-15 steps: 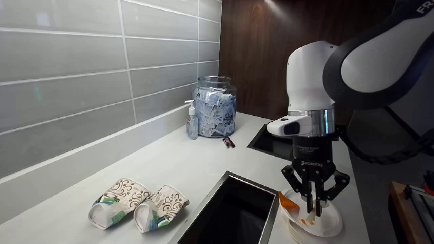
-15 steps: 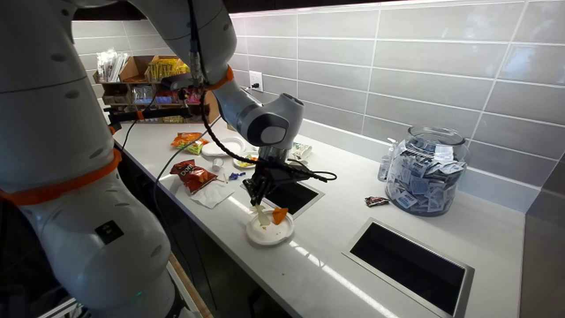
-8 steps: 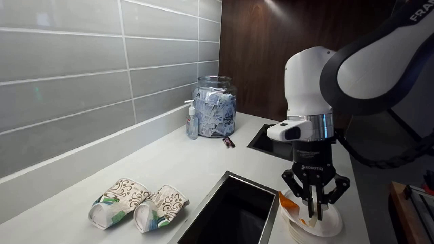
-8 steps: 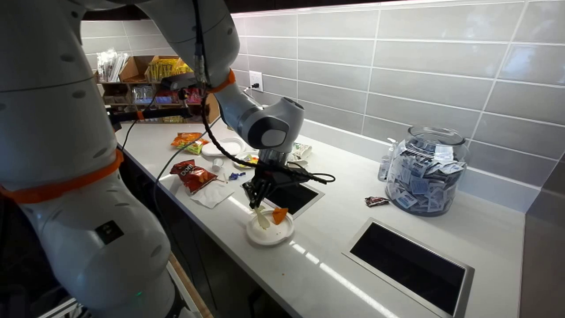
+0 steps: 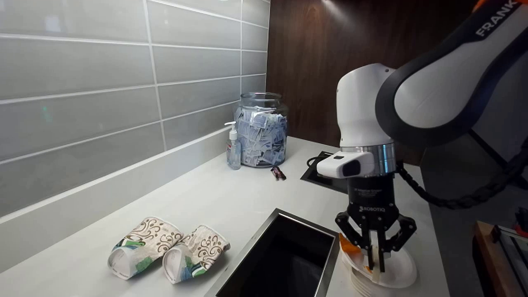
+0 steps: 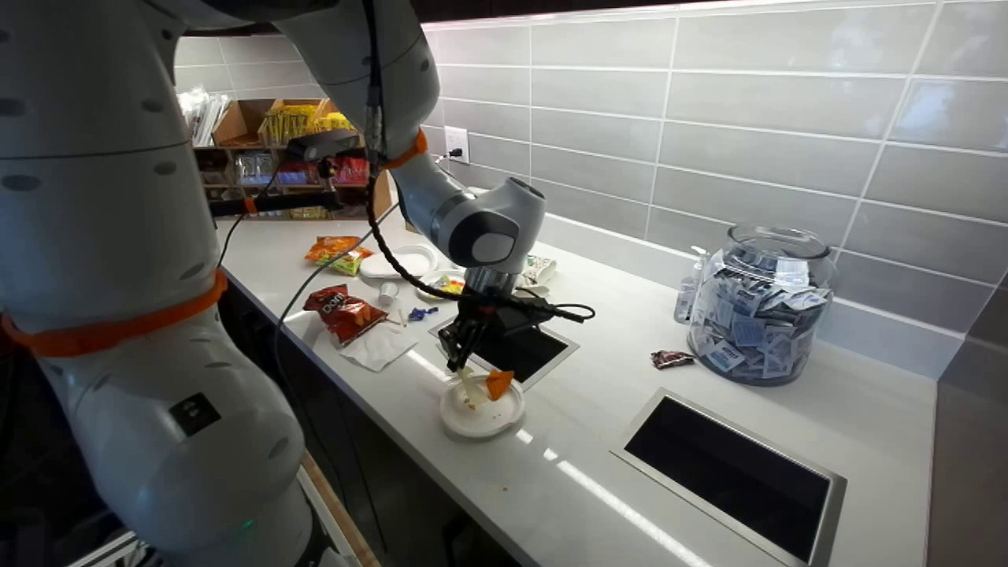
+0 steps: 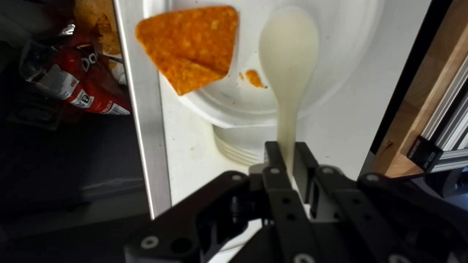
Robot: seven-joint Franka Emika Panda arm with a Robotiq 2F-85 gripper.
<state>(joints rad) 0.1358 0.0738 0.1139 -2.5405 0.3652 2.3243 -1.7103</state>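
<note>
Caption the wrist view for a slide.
Claw gripping a cream spoon by its handle over a white plate with an orange chip.

Smooth, softly shiny plastic on the spoon (image 7: 289, 54); matt finish on the claw (image 7: 287, 151), dotted with bright metal bolt heads (image 7: 150, 242). Smooth with a faint gloss on the plate (image 7: 340, 54), paper or plastic hard to tell; rough, grainy and matt on the tortilla chip (image 7: 193, 40). Satin metal on the inset frame (image 7: 150, 146). Polished, light-reflecting finish across the surface (image 6: 567, 425); clear, glossy glass for the jar (image 6: 791, 272); shiny, crinkled film for the Doritos bag (image 6: 346, 313). Matt printed paper on the cups (image 5: 152, 237), glazed gloss on the wall tiles (image 5: 198, 101), smooth wood grain on the panel (image 5: 305, 82).
</note>
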